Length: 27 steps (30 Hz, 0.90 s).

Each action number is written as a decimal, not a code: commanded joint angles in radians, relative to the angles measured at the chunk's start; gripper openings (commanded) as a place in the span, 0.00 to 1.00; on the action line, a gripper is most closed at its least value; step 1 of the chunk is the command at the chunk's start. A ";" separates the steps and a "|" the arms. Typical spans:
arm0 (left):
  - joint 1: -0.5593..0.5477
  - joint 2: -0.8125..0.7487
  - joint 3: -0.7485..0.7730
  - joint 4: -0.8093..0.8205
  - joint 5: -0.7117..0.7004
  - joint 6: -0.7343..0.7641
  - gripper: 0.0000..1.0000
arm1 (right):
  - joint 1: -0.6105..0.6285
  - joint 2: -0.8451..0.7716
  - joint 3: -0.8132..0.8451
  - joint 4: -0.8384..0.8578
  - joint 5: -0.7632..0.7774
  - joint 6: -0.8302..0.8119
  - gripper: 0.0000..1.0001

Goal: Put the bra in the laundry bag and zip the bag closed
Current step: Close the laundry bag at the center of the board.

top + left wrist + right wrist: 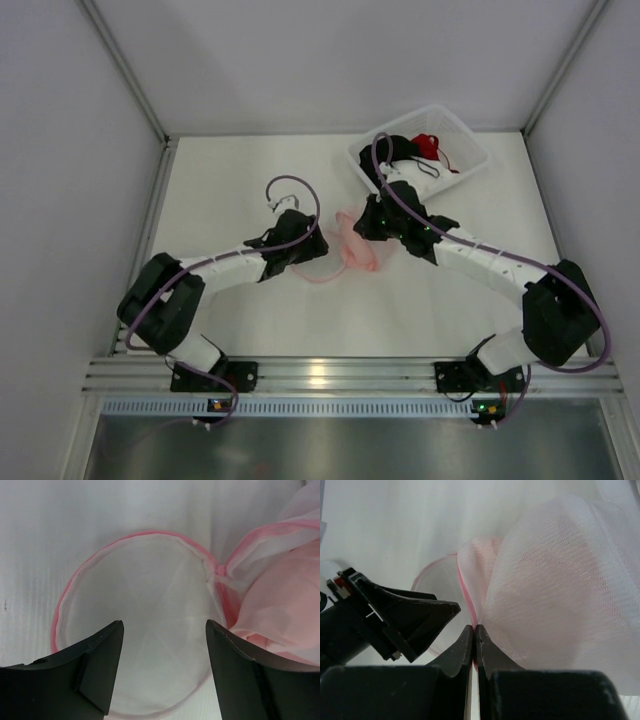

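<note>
At table centre, between the arms: pink mesh laundry bag (pixel 352 248), one round panel flat, the rest bunched; right gripper (pixel 474 630) pinched shut on its trimmed edge, left gripper (pixel 164 630) spread wide above the flat panel, holding nothing. Far right, white basket (pixel 470 135): black garment (pixel 400 148), red garment (pixel 428 143); which one is the bra is unclear. Handling advice: hold the right pinch firm and take the opposite rim with the left, so the mouth gapes.

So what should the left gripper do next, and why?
Probably lower the open left gripper and pinch the pink rim below it. The right gripper is shut on a fold of the bag, so two grips could spread it open.
</note>
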 commanded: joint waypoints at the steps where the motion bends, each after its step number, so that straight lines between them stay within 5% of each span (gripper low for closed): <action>1: 0.006 0.053 0.033 0.063 -0.024 -0.076 0.71 | -0.005 0.011 0.047 -0.004 -0.023 -0.034 0.00; 8: 0.004 0.178 0.085 0.158 0.112 -0.091 0.64 | -0.005 0.009 0.044 0.006 -0.051 -0.018 0.00; 27: -0.037 0.269 0.157 0.419 0.151 -0.051 0.76 | -0.005 -0.040 -0.019 0.073 -0.101 0.040 0.00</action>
